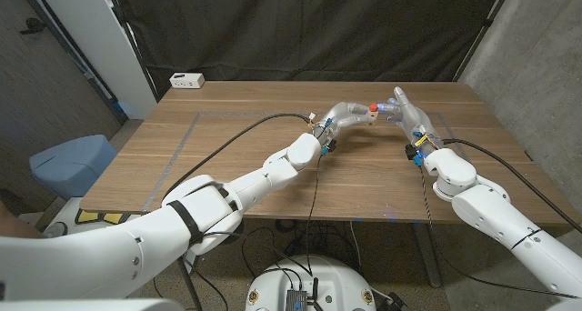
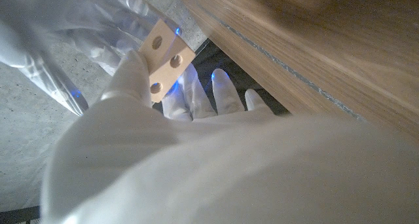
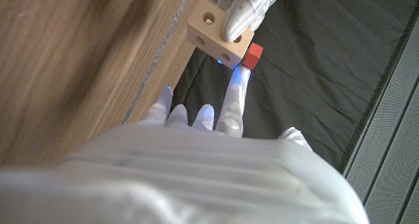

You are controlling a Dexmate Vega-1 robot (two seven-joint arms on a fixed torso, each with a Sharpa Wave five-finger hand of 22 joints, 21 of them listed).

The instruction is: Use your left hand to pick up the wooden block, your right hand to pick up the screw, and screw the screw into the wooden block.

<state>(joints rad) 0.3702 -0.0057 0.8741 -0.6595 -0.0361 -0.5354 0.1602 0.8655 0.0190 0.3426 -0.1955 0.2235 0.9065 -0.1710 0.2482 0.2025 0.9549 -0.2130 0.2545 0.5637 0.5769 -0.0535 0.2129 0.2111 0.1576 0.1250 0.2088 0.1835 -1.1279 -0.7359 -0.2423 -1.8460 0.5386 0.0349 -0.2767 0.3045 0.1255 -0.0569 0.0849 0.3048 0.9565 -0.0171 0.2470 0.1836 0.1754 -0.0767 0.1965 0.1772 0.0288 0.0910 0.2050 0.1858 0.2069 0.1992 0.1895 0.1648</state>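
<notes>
My left hand holds the wooden block up above the table's far middle, pinched between thumb and fingers. The block is pale and has round holes in its faces. The screw's red head sits against one side of the block, and shows as the red screw between my two hands. My right hand reaches in from the right with its fingers stretched out. One of its fingertips touches the red head and its thumb stands apart. The screw's shaft is hidden.
A white power strip lies at the table's far left corner. The wooden table has a thin marked outline across both halves. Black curtains hang behind, and cables run along both arms.
</notes>
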